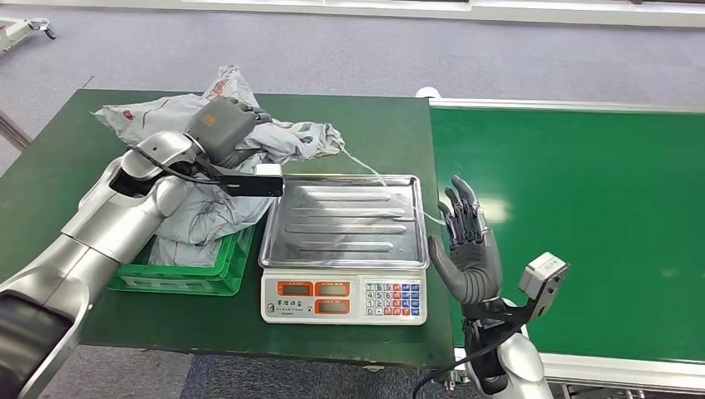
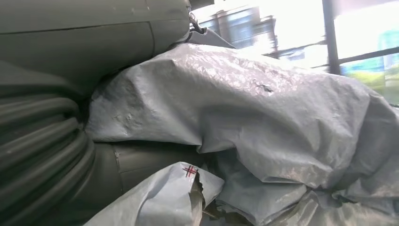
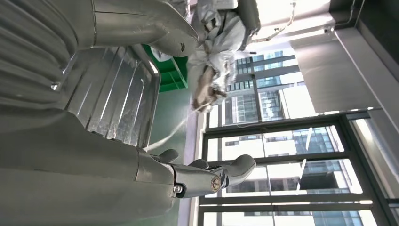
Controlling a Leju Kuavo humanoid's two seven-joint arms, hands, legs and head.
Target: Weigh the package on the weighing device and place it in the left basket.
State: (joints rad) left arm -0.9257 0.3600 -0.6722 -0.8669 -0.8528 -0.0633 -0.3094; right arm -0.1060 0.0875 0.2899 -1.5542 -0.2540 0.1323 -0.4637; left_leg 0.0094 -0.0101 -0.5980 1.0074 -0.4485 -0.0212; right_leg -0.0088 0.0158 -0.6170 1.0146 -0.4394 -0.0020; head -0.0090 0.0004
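Green table on grey floor; a green conveyor butts against its right side. Scale sits near the front edge, its steel pan bare, keypad facing the robot. Green basket just left of the scale, crumpled grey bags already in it, piled above the rim. Bare green tabletop behind the scale. Left hand grips a grey package, held over the basket's far side, beside the pan's back-left corner. Right hand upright, fingers spread, holding nothing, just beside the scale's right edge.
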